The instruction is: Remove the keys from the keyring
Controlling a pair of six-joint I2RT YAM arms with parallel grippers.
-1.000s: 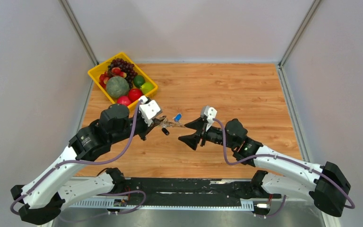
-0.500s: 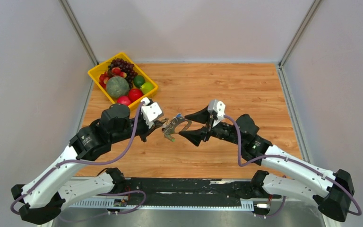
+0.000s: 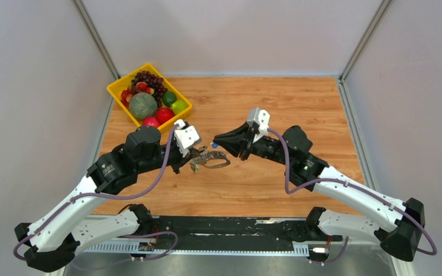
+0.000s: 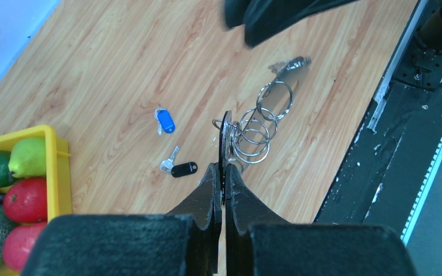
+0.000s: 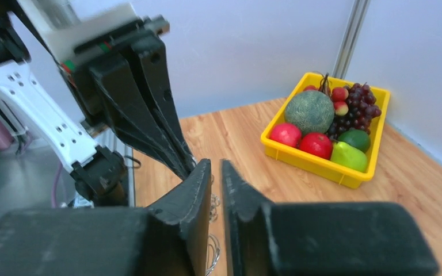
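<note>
Support: wood-grain table top (image 3: 299, 109), light planks running across the frame.

Upper left of the overhead view: yellow plastic tray (image 5: 316, 165) sits directly on the boards near the corner. It holds fruit, including a green melon (image 3: 143, 106) and dark grapes (image 3: 149, 79).

Centre-left of the left wrist view: blue-tagged key (image 4: 165, 121) lies on the wood. Black-tagged key (image 4: 181, 169) lies just below it, the two not touching.

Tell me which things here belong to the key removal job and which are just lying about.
Job: bunch of silver wire keyrings, pinched by left gripper; blue-tagged silver key; black-tagged silver key.
Lying about: yellow plastic basket of fruit.
</note>
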